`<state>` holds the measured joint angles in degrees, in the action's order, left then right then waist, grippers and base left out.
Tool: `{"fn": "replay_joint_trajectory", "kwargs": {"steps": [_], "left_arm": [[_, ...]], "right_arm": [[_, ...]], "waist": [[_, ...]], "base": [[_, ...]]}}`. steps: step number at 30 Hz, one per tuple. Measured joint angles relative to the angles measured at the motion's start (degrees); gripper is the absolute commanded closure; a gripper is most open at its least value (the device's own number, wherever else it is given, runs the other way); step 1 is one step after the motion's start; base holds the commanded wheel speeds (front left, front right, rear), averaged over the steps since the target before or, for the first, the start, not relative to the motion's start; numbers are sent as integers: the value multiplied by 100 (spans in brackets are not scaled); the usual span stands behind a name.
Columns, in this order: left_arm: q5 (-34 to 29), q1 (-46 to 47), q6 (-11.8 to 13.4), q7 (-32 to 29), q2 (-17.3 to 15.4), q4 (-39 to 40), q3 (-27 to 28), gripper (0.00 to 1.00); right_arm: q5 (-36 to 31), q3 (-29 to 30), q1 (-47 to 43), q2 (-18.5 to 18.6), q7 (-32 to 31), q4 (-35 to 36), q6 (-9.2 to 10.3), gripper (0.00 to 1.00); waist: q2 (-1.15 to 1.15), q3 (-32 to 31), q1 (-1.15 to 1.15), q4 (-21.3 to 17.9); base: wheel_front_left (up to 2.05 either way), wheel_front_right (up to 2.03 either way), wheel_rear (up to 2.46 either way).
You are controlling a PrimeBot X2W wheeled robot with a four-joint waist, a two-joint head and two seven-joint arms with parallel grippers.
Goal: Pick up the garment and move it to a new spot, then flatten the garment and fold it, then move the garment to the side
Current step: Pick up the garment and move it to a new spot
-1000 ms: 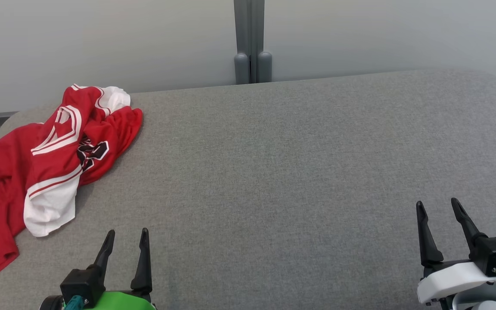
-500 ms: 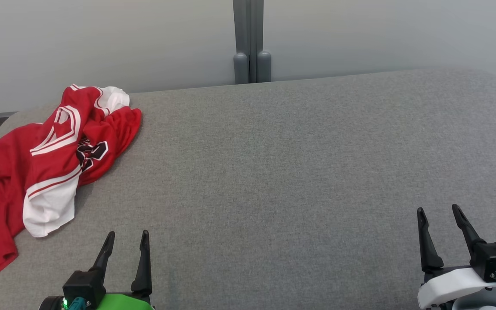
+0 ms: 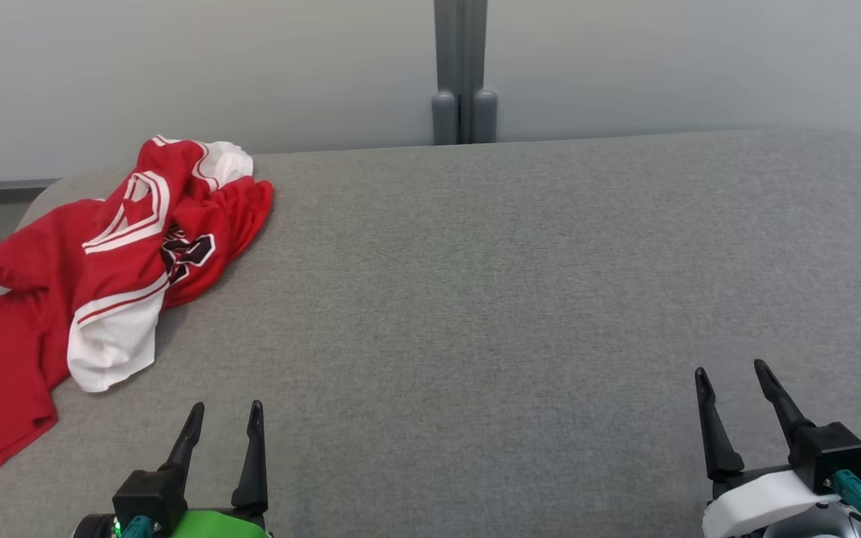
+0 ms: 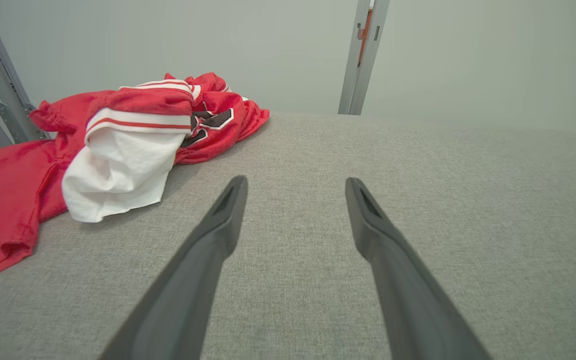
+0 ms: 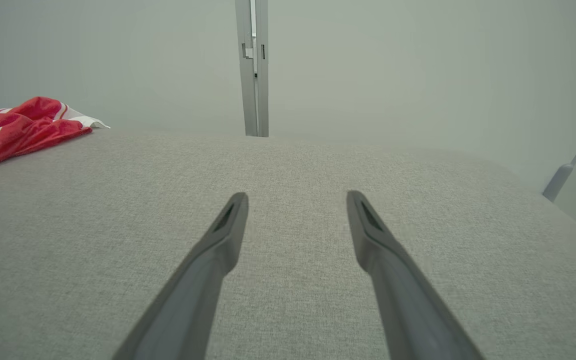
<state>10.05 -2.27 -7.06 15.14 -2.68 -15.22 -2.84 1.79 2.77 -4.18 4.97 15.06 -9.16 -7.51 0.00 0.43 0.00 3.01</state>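
Both spread wide and empty: left gripper [image 3: 226, 407] at lower left, right gripper [image 3: 730, 368] at lower right. Garment [image 3: 102, 269] crumpled at upper left of the table [image 3: 475, 299], by its left edge, nearer the left gripper. Risks: pinching one loose layer and dragging the rest off the edge; grabbing several bunched layers, spoiling the flattening.

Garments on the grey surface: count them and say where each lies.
1. The red and white garment lies crumpled at the far left of the grey surface; another could hide beneath the heap.
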Motion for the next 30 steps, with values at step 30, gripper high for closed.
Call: {"fn": "replay_joint_trajectory", "kwargs": {"steps": [30], "left_arm": [[630, 1855, -25, -99, -51, -1090, -24, 0]], "right_arm": [[46, -937, 1076, 323, 0, -63, -1, 0]], "waist": [[0, 679, 0, 1420]], "base": [[0, 0, 0]]}}
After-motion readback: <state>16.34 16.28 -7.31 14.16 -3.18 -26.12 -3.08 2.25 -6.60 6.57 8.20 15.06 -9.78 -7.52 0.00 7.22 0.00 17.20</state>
